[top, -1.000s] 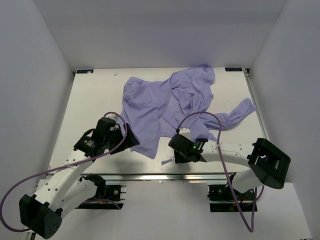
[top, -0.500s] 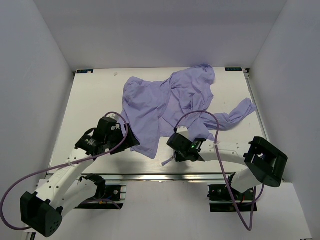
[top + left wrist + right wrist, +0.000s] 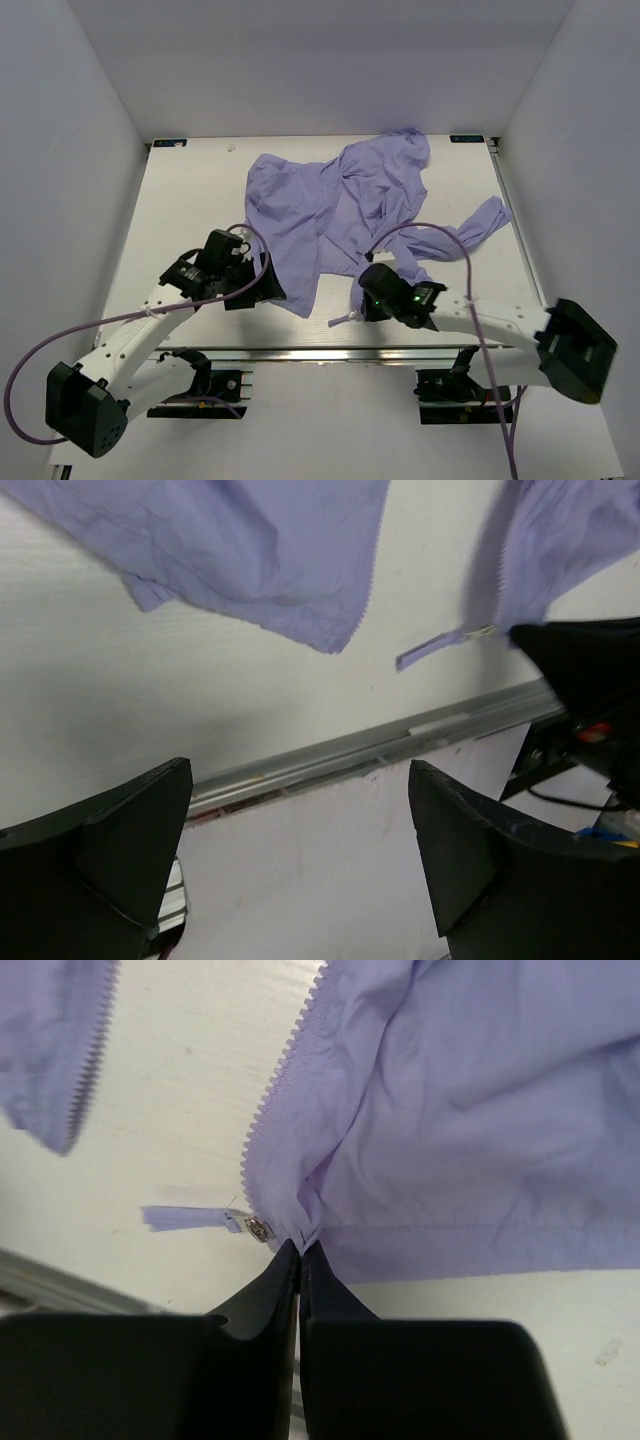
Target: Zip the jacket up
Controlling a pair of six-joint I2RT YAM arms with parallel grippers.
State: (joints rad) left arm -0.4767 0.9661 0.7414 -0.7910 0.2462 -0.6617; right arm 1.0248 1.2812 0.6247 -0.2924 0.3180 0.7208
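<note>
The lavender jacket (image 3: 340, 200) lies unzipped and rumpled on the white table (image 3: 190, 200), sleeves out to the right. My right gripper (image 3: 300, 1248) is shut on the bottom hem corner of the jacket's (image 3: 470, 1110) right panel. The metal zipper slider (image 3: 258, 1228) and its lavender pull tab (image 3: 185, 1218) sit just left of the tips. From above, the right gripper (image 3: 365, 300) is at the near hem and the pull tab (image 3: 343, 320) trails toward the table's front edge. My left gripper (image 3: 270, 292) is open and empty beside the left panel's lower corner (image 3: 320, 630). The left gripper (image 3: 300, 850) hangs over the table top.
A metal rail (image 3: 350, 755) runs along the table's front edge. White walls enclose the table on three sides (image 3: 80, 150). The purple cables (image 3: 440, 235) of both arms loop above the table. The right arm's black gripper body (image 3: 590, 670) shows at the right of the left wrist view.
The right gripper has closed onto the jacket's hem corner, and its arm has stretched out with the elbow swinging right. The left gripper has shifted slightly right toward the left panel's corner.
</note>
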